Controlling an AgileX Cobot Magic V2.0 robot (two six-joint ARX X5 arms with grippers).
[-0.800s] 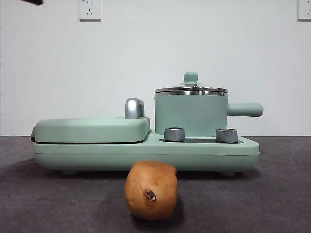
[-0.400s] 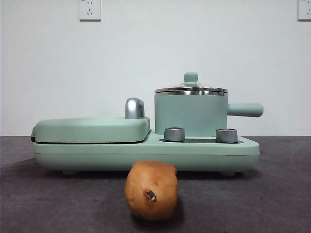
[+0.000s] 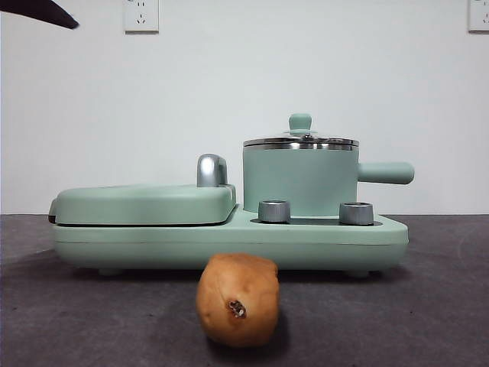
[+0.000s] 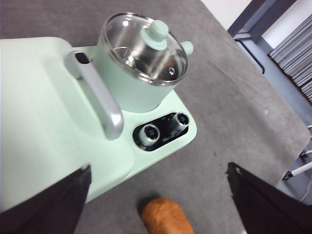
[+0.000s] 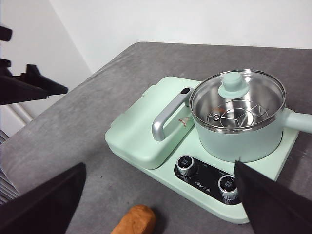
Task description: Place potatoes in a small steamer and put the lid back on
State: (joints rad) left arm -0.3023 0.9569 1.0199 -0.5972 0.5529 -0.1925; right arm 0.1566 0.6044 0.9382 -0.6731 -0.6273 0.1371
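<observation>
Potato (image 3: 238, 300) on table in front of cooker, lid (image 3: 300, 140) on steamer (image 3: 299, 180).
Both grippers, left (image 4: 158, 195) & right (image 5: 156, 195), spread wide, empty, prob. high above; lift lid by knob, straight up, first.

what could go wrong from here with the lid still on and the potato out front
The lid sits shut on the small steamer, so it has to come off first; its knob is small and rounded, and a pincer could slip off it. The potato is oval and lies loose on the table, so it may roll when pinched. Both the left pincer and the right pincer are open high up, off to the sides; they might crowd each other over the cooker.
</observation>
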